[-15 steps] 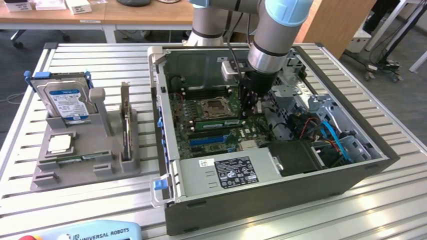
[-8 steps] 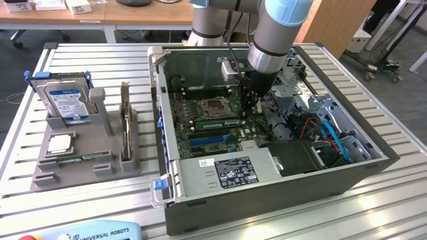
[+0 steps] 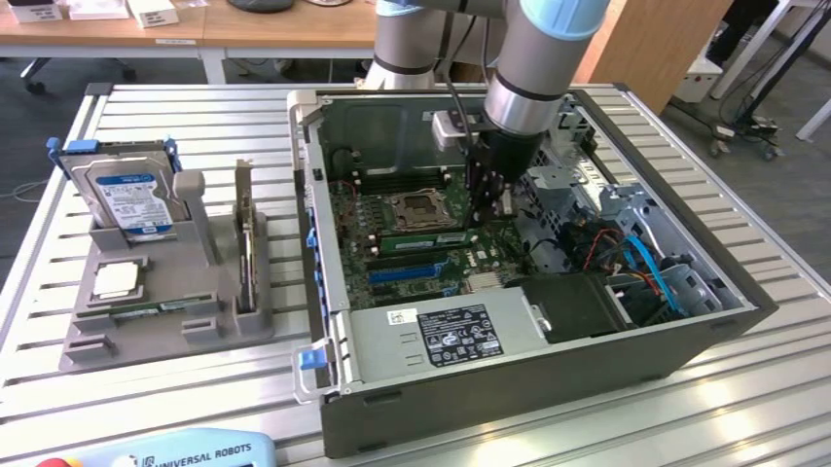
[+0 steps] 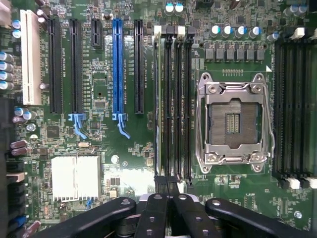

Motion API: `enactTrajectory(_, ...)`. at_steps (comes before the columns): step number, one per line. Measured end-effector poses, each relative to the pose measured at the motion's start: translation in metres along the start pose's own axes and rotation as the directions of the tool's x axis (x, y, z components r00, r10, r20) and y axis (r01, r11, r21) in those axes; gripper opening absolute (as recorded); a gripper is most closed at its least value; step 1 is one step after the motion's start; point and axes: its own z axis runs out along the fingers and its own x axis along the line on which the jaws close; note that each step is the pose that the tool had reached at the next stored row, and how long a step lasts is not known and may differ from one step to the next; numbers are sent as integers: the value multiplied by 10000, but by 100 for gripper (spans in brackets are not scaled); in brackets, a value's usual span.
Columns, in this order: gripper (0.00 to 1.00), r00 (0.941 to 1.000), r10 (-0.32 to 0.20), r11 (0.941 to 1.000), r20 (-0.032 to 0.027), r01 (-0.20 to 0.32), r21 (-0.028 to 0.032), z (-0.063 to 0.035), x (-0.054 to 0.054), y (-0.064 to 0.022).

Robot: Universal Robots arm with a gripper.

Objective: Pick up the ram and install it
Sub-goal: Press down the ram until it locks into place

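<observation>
Ram (image 4: 158, 99) is standing on edge in the bank of slots (image 4: 173, 99) right beside the CPU socket (image 4: 233, 121), on the outermost slot away from the socket as far as I can make out. Its long axis runs along the slots, parallel to the socket's side. In the exterior view it's the thin green strip (image 3: 426, 239) on the board (image 3: 389, 255) inside the case (image 3: 520, 389), which sits on the surface (image 3: 727, 418).

Claw (image 4: 167, 184) is pressed together, nothing pinched between the tips from what I can see. It hangs straight over one end of the stick, so the ram stretches away from the tips lengthwise, not across them. From outside, the claw (image 3: 491, 216) comes down vertically just by the socket, low over the board.

Honestly can't tell if the tips are actually touching the ram's top edge or sitting a hair above it. My guess is the stick is in its slot but whether both ends are fully latched, no idea.
</observation>
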Motion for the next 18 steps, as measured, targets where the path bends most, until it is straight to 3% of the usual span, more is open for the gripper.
enactTrajectory(5,10,10000,0,10000,-3,0,0,-76,-2,2)
enactTrajectory(12,10,10000,-2,10000,-3,2,0,-78,-2,2)
enactTrajectory(18,10,10000,-1,10000,-3,1,1,-78,0,53)
